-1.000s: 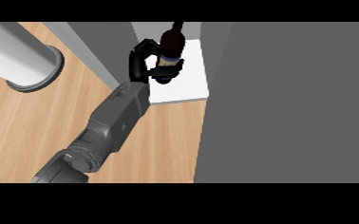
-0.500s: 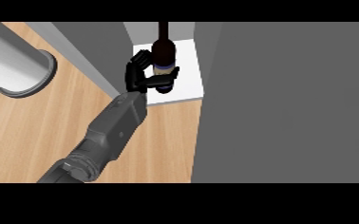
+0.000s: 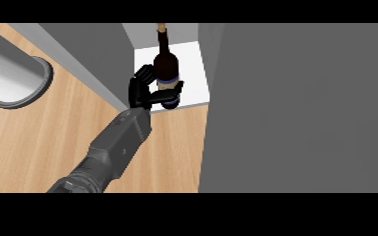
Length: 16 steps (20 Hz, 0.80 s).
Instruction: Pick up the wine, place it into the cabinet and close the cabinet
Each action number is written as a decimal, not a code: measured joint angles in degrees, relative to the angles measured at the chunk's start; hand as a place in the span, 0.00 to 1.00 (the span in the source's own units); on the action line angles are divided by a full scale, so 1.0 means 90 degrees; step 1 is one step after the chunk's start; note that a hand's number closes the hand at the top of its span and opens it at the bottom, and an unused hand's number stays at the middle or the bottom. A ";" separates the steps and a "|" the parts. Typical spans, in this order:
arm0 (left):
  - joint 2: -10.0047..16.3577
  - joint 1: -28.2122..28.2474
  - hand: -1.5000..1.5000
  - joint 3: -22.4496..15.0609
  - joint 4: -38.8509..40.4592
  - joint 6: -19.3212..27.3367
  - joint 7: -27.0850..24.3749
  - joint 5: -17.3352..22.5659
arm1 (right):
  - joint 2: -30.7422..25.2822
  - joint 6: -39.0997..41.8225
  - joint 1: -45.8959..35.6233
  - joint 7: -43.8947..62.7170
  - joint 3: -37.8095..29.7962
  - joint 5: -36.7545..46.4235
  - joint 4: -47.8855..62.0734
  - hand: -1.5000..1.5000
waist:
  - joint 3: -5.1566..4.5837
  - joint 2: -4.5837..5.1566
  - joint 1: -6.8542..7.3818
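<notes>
A dark wine bottle with a tan top and a purple band stands nearly upright over the white cabinet shelf. Whether its base touches the shelf cannot be seen. My left hand is shut on the bottle's lower part, with fingers at its left side and the thumb across its front. The grey forearm comes in from the lower left. The bottle's base is in sight just below the thumb. My right hand does not show.
The open grey cabinet door fills the right side, right next to the shelf. A grey cabinet wall borders the shelf on the left. A round metal basin sits at the far left of the wooden counter.
The hand and bottle have come down and nearer over the white shelf, and the bottle stands straighter. The basin now shows nearer the view's left edge.
</notes>
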 measured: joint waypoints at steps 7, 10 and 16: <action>0.0048 0.0102 1.00 -0.0186 -0.0140 0.0190 -0.0062 0.0190 | 0.0043 0.0033 -0.0004 -0.0019 0.0020 -0.0072 0.0048 0.00 | 0.0005 -0.0002 -0.0088; 0.0056 0.0133 1.00 -0.0276 -0.0208 0.0291 -0.0128 0.0266 | 0.0078 0.0038 0.0043 -0.0044 0.0009 -0.0116 0.0043 0.00 | 0.0007 0.0005 -0.0127; 0.0013 0.0052 1.00 -0.0487 -0.0287 0.0538 0.0025 0.0423 | 0.0094 0.0053 0.0060 -0.0059 -0.0029 -0.0169 0.0054 0.00 | 0.0001 0.0016 -0.0145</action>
